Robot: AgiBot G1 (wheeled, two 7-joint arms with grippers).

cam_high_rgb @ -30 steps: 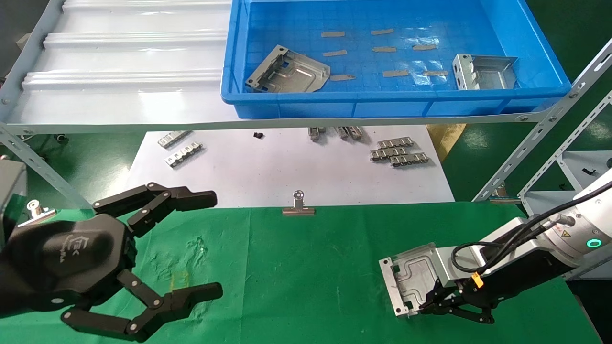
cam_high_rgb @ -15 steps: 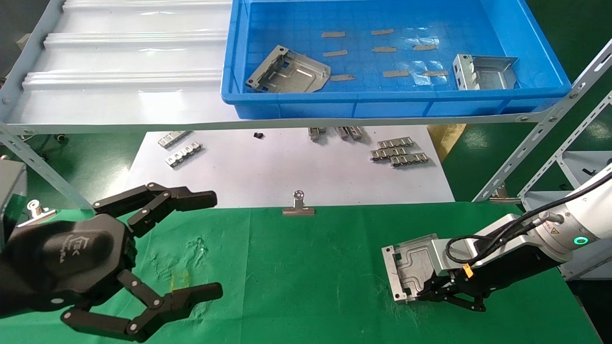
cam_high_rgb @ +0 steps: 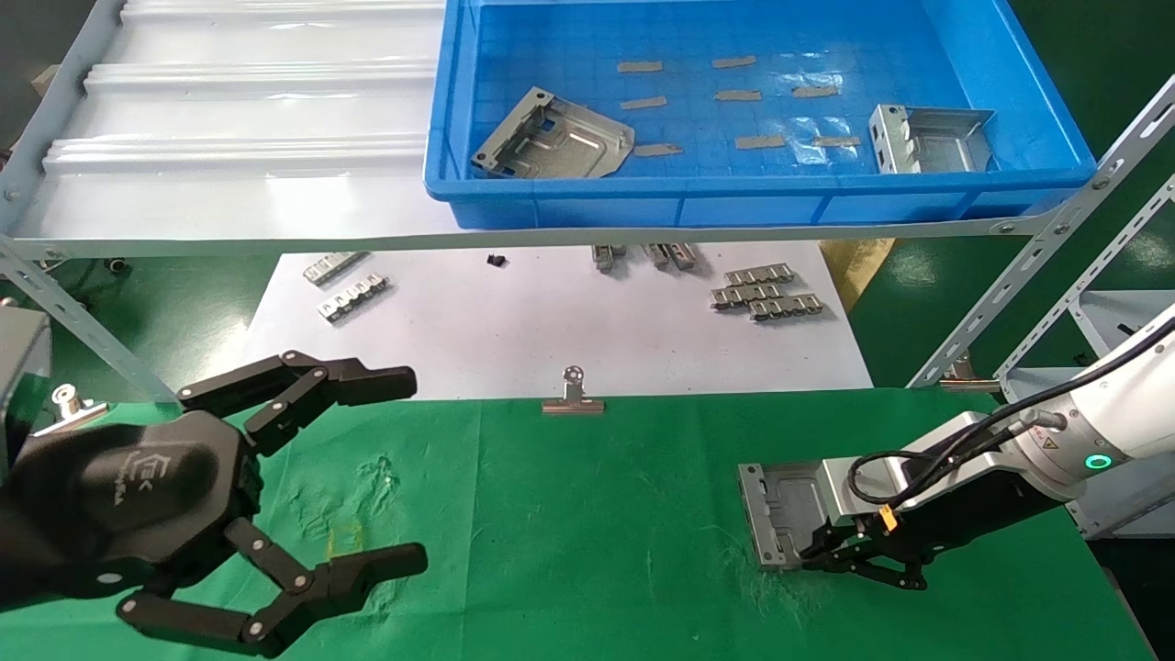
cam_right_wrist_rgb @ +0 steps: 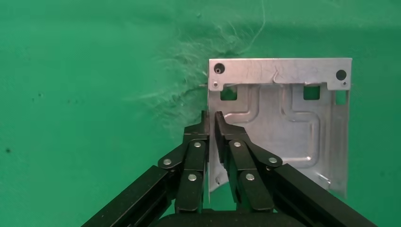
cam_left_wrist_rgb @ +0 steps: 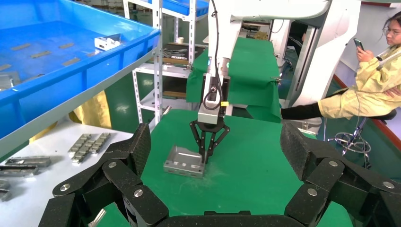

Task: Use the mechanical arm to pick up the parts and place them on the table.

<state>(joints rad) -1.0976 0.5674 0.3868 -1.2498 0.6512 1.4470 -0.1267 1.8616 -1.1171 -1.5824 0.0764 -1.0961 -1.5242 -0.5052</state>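
My right gripper (cam_high_rgb: 808,554) is shut on the side rim of a silver sheet-metal part (cam_high_rgb: 778,514). The part lies flat on the green table (cam_high_rgb: 569,532) at the right. In the right wrist view the fingertips (cam_right_wrist_rgb: 206,124) pinch the part's raised edge (cam_right_wrist_rgb: 283,118). The left wrist view shows the same part (cam_left_wrist_rgb: 184,161) on the cloth under the right gripper (cam_left_wrist_rgb: 206,158). Two more parts lie in the blue tray, one at its left (cam_high_rgb: 555,138) and one at its right (cam_high_rgb: 932,138). My left gripper (cam_high_rgb: 410,466) is open and empty, hovering over the table's left side.
The blue tray (cam_high_rgb: 734,188) stands on a raised grey shelf with slanted struts (cam_high_rgb: 1037,248) at the right. Behind the table a white sheet (cam_high_rgb: 551,321) carries ribbed metal strips (cam_high_rgb: 766,292). A binder clip (cam_high_rgb: 573,395) sits at the cloth's back edge.
My right gripper has lowered the part, which was tilted above the cloth, until it lies flat on the table. My left arm has not moved.
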